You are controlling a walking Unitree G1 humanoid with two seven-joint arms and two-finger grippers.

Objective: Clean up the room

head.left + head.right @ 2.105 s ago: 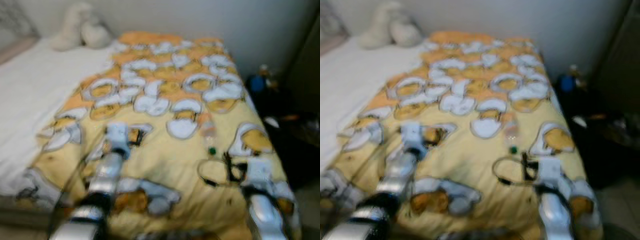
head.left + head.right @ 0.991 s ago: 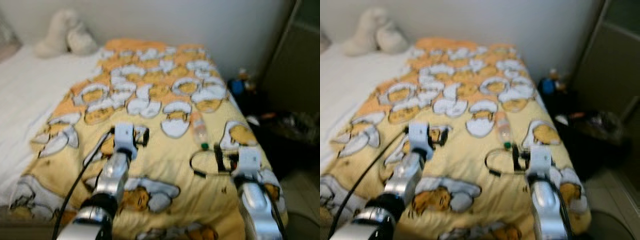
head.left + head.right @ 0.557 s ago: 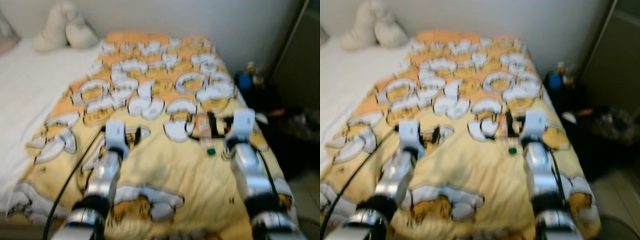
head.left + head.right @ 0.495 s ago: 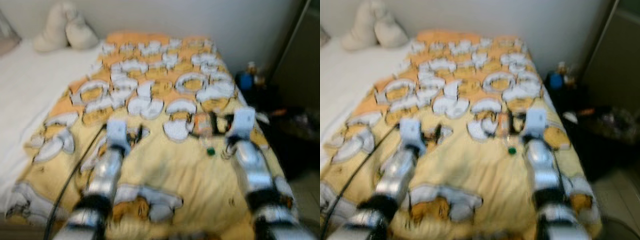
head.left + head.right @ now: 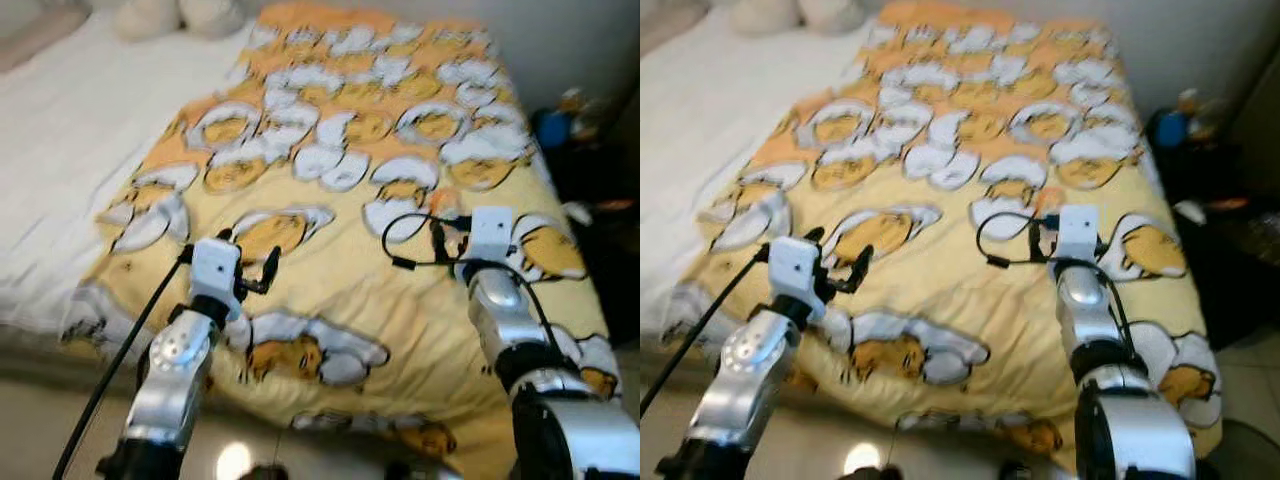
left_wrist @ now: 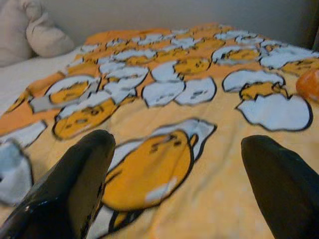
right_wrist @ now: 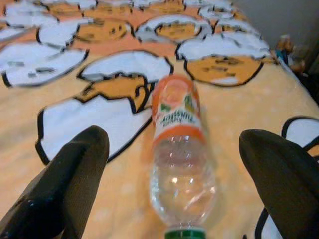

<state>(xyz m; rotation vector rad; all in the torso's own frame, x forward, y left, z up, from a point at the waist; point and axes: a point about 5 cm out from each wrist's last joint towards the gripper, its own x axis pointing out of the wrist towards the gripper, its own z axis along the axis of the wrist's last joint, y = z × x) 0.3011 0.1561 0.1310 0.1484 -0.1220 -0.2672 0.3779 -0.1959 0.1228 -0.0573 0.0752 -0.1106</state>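
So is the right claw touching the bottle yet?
Apart. The right wrist view shows the bottle lying on the blanket beyond the open right claw fingers, yellow blanket visible on both sides.

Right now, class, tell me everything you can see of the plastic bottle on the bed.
The bottle is clear plastic with an orange label around its far half and a green cap at its near end. It looks empty and lies on its side on the yellow patterned blanket. It sits below and beyond the open fingers of the right gripper, which do not touch it.

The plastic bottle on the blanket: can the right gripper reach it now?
Probably yes. The plastic bottle lies flat on the blanket, below and ahead of the open fingers of the right gripper, with nothing in between.
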